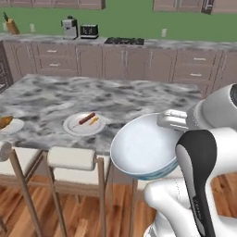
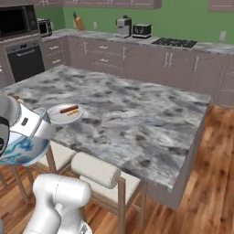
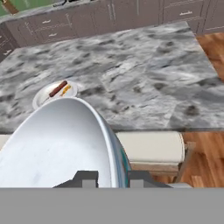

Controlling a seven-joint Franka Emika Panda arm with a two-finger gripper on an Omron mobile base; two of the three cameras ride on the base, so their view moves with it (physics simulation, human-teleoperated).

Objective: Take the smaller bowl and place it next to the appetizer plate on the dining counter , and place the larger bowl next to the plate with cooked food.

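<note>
The gripper (image 3: 111,178) pinched the rim of the larger bowl (image 1: 144,147), one finger inside and one outside. The bowl was up in the air, just off the near edge of the dining counter (image 1: 129,99), near the plate with cooked food (image 1: 83,124).

My arm (image 1: 203,152) is glossy white, built of rounded, swollen segments with smooth shells. One link carries a long black inlay that runs down it like a tapering stripe. A pale grey, metallic-looking cylinder sits at the wrist joint. My tool (image 3: 112,178) ends in two small dark grey fingertips (image 3: 85,178), blocky and square-edged, set close side by side.
</note>
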